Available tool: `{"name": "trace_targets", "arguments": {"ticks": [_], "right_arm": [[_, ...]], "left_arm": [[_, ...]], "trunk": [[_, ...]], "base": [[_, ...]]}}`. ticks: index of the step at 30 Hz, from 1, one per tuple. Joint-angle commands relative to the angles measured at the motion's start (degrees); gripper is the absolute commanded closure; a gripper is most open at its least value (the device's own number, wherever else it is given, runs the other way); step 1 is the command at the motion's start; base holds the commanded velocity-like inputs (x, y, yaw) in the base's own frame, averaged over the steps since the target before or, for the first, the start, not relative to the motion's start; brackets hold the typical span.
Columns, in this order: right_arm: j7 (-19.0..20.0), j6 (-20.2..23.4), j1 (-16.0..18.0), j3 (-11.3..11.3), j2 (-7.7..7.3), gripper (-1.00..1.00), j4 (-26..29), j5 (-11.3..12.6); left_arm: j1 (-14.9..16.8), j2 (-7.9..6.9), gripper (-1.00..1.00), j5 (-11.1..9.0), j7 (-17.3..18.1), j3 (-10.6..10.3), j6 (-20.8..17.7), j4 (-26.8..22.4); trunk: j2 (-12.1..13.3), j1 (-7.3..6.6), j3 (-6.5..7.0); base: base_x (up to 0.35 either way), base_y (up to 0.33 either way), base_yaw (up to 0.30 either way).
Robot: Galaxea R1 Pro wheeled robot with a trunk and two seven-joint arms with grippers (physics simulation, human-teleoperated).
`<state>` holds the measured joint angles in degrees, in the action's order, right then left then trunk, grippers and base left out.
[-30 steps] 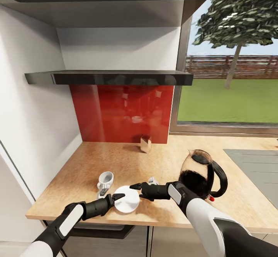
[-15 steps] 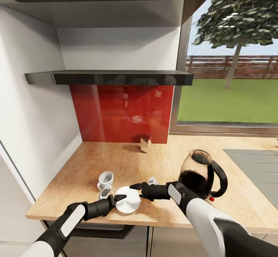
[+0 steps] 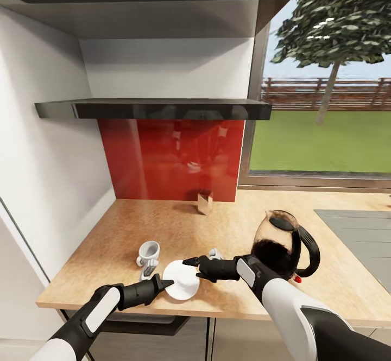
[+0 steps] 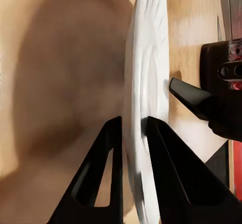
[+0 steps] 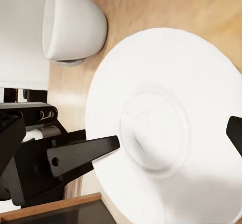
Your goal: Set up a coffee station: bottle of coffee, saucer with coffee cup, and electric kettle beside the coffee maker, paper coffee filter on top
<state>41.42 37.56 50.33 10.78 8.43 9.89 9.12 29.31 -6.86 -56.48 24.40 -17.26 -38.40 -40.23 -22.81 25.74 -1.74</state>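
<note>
Kitchen countertop (image 3: 136, 220): saucer (image 3: 182, 280) near the front edge, coffee cup (image 3: 147, 253) just behind and left of it, electric kettle (image 3: 285, 244) to the right, small box (image 3: 205, 202) at the back by the splashback (image 3: 171, 157), shelf (image 3: 152, 109) above.

We see a light wood-grain countertop (image 3: 108, 236) running along under the window, thin front edge, red splashback behind. On it: white coffee cup (image 3: 148, 253) near the front left, upright; glass electric kettle (image 3: 282, 244) to the right, dark lower half, black loop handle; small brown box-like item (image 3: 205, 202) at the back against the splashback. White saucer (image 3: 182, 279) near the front edge is tilted, one rim raised; contact with the table unclear. Grey inset panel (image 3: 361, 236) at far right.
</note>
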Motion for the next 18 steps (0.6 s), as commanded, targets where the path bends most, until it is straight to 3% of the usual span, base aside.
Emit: {"name": "trace_targets", "arguments": {"ticks": [1,8,18], "right_arm": [[-0.20,0.41,0.04,-0.03,0.01,-1.00,0.04,0.29],[-0.20,0.41,0.04,-0.04,0.01,-1.00,0.06,0.29],[-0.34,0.41,0.04,0.25,0.01,-1.00,0.92,0.36]], "left_arm": [[0.04,-0.08,1.00,1.81,0.03,-0.23,0.44,3.05],[0.04,-0.34,1.00,1.45,0.12,0.02,0.28,3.00],[0.30,-4.38,1.00,0.78,2.03,0.38,-2.03,2.18]], "trunk": [[-0.11,0.05,-0.15],[-0.11,0.05,-0.15],[-0.11,0.05,-0.15]], "base": [[0.000,0.000,0.000],[0.000,0.000,0.000],[-0.048,0.000,0.000]]}}
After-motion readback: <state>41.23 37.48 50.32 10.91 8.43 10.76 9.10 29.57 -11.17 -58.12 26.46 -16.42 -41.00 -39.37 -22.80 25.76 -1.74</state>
